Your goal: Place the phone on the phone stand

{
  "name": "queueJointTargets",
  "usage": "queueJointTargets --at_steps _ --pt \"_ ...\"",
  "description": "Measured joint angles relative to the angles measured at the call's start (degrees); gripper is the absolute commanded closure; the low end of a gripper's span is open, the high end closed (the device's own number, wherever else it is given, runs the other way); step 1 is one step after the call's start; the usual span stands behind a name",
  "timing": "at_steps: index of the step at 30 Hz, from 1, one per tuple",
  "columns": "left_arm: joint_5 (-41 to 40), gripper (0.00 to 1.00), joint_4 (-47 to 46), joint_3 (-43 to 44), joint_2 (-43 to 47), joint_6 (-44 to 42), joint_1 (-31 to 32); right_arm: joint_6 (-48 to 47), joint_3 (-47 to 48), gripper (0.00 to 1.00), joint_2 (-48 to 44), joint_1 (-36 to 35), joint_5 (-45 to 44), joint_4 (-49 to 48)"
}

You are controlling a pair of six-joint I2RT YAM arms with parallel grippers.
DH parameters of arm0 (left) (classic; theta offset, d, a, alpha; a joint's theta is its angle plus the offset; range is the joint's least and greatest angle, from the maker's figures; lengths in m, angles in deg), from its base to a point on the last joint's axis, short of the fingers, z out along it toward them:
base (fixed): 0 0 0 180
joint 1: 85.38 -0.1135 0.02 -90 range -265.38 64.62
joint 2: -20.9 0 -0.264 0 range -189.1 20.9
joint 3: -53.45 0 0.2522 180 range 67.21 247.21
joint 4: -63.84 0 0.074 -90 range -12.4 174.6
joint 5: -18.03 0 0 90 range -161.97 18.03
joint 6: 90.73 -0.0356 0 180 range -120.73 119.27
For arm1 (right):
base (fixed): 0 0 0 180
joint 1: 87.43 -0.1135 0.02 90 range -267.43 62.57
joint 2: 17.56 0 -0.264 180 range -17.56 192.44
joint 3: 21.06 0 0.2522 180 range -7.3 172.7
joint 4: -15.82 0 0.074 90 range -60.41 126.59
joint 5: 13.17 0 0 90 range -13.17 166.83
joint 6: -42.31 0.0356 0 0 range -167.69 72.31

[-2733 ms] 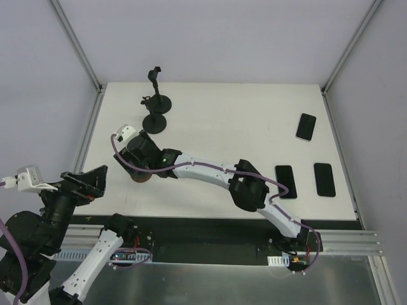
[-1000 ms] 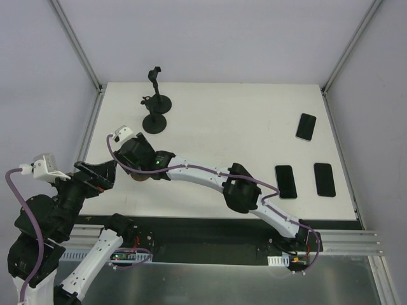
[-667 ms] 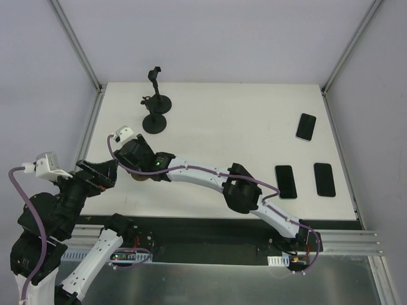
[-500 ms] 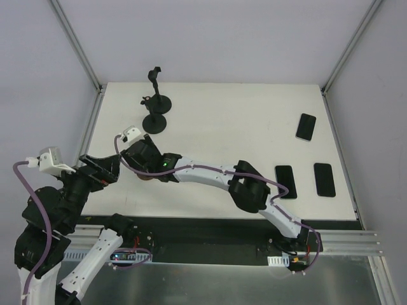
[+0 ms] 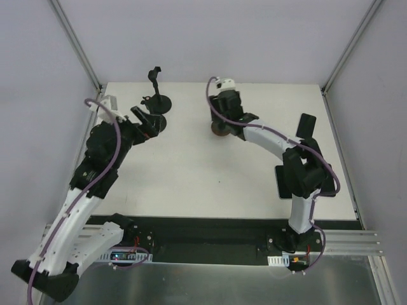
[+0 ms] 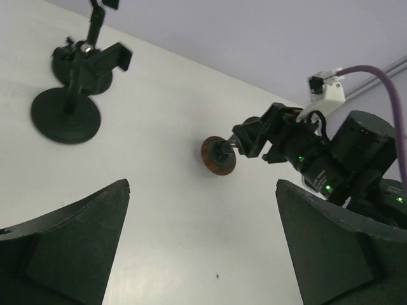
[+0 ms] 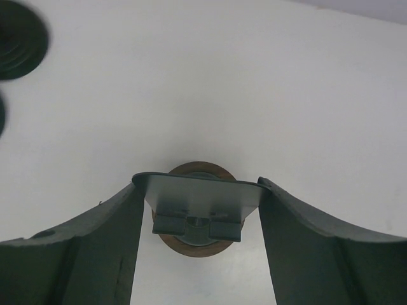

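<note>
The phone stand [image 7: 198,198] has a dark grey plate on a round brown base [image 5: 220,132]. It stands at the back middle of the table, and the left wrist view shows it too [image 6: 218,154]. My right gripper [image 7: 200,189] is shut on the plate's two side edges, reaching it from the side. One black phone [image 5: 306,124] lies flat at the far right. Another phone [image 5: 280,182] lies nearer and is partly hidden by my right arm. My left gripper [image 6: 202,185] is open and holds nothing; it hovers at the back left [image 5: 147,118].
Two black clamp stands on round bases [image 5: 156,102] [image 5: 154,124] stand at the back left, right by my left gripper, also in the left wrist view [image 6: 66,118]. The right arm's forearm [image 5: 280,143] arcs over the right side. A metal frame post [image 5: 96,89] edges the table.
My right gripper has carried the phone stand from the front left to the back middle of the table. My left arm has stretched out from the near left corner to the black stands.
</note>
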Motion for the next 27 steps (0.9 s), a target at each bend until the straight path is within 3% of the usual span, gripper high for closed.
queueJointTargets --at_steps 6,12,20,27 --pt "5.31 0.06 -19.23 1.20 -20.68 -2.93 0.87 -2.71 1.51 0.99 -0.24 19.34 6.78 -1.57" --pt "12.24 0.06 -32.04 8.35 -39.67 -10.67 3.19 -5.05 16.72 0.99 8.74 32.00 12.02 0.17" --pt "19.47 0.05 -43.43 8.33 -46.60 -16.31 3.50 -5.27 30.14 0.99 19.06 37.99 16.31 4.07" --pt "22.84 0.06 -45.27 6.80 -48.61 -17.22 3.50 -6.16 40.33 0.99 27.12 40.81 17.92 8.85"
